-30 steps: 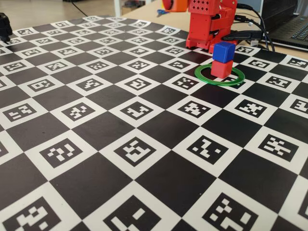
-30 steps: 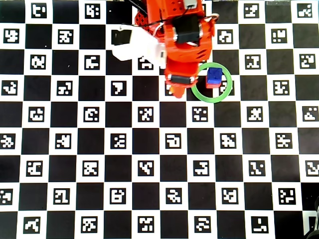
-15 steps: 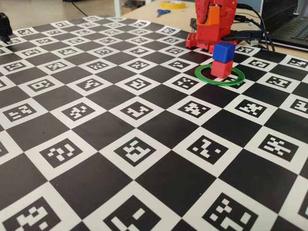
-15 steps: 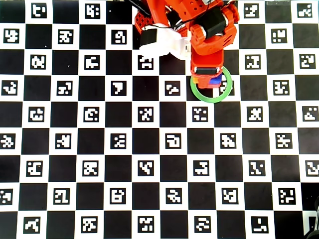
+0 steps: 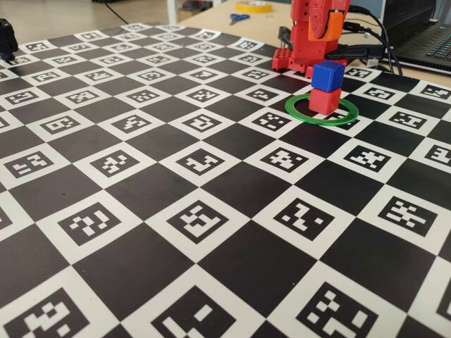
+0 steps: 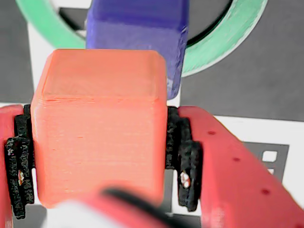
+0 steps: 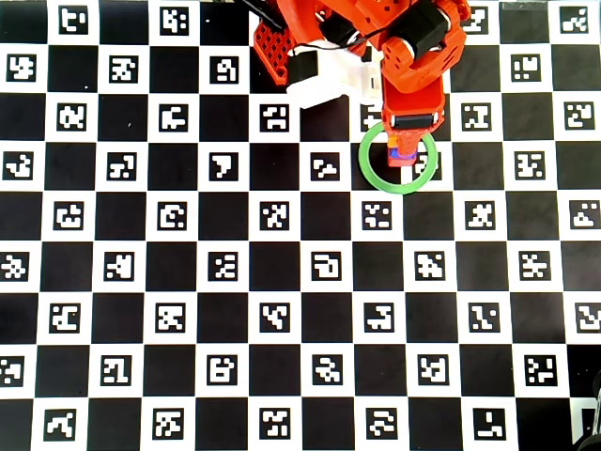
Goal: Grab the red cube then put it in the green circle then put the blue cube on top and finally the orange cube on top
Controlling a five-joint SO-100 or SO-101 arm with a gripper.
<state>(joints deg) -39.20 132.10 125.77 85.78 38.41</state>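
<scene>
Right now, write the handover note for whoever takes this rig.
End effector: shut on the orange cube, raised above the stack.
Red cube: inside the green circle, on the board.
Blue cube: on top of the red cube.
Done: red placed, blue stacked.
Left: line up the orange cube over the blue cube, lower it, release.

No readable text, nos. or brand names showed in any view. Only signs were b/w square code markers printed in the white squares of the checkered mat, none decodable as letters. Cubes and arm carried no labels.
</scene>
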